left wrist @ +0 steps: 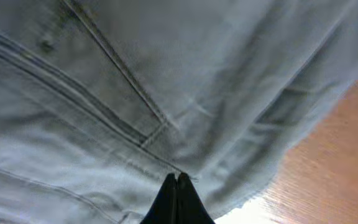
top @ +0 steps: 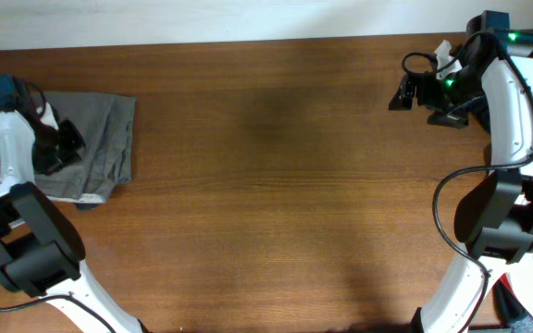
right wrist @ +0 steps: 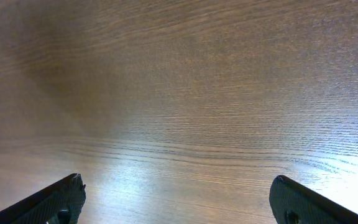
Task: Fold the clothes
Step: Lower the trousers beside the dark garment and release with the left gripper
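Left wrist view: the left claw (left wrist: 178, 178) sits at the near edge of the frame, its fingers (left wrist: 166, 202) pressed together tip to tip. Directly past the tips lie the trousers (left wrist: 166, 74), grey cloth that fills most of the frame; whether the tips touch the cloth cannot be told. A stitched seam (left wrist: 114, 62) runs diagonally across the cloth and meets a second seam at a corner. Bare desk (left wrist: 340, 155) shows past the cloth edge at the lower right. Right wrist view: the right claw (right wrist: 176, 181) is spread wide, one finger in each lower corner of the frame, with the wood grain of the desk (right wrist: 197, 74) between and beyond them. Overhead view: both arms rise from the near edge of the desk (top: 276, 185). The left arm (top: 35, 245) extends toward the far left, where the left claw (top: 63, 143) is positioned over the trousers (top: 105, 129). The trousers lie folded in a compact block at the left side of the desk, with a pale strip (top: 86, 198) at their near edge. The right arm (top: 512, 111) extends to the far right corner, where the right claw (top: 403, 92) points toward the desk centre, well apart from the trousers.
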Motion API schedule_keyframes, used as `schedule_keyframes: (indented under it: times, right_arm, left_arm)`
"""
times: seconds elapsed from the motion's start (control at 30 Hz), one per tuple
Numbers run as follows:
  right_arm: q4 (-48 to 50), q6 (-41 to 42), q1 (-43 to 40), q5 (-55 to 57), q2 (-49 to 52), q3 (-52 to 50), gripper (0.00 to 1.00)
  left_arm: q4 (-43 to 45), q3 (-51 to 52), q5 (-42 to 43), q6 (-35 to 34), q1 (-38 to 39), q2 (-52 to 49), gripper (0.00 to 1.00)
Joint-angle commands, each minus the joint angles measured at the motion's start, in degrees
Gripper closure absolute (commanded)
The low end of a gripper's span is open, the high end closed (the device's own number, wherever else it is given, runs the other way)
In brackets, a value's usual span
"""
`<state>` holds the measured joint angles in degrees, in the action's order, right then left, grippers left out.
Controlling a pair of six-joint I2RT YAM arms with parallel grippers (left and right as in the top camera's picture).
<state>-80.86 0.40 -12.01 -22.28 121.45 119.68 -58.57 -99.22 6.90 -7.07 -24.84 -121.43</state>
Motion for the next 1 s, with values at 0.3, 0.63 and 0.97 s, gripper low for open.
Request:
schedule_keyframes:
  times: [0.3, 0.63, 0.97]
  right_arm:
    - [-0.15, 0.04, 0.13, 0.5, -0.85, 0.37, 0.01]
    - [-0.15, 0.04, 0.13, 0.5, -0.85, 0.37, 0.01]
    - [-0.15, 0.04, 0.13, 0.5, -0.85, 0.37, 0.01]
  left_arm:
    - [4.0, 2.05, 9.18, 0.83, -0.26, 1.38, 1.0]
    - [-4.44, -18.93, 4.79, -1.95, -2.84, 3.82, 0.99]
    - [-5.33, -17.59, 1.6, -2.36, -9.57, 2.82, 0.99]
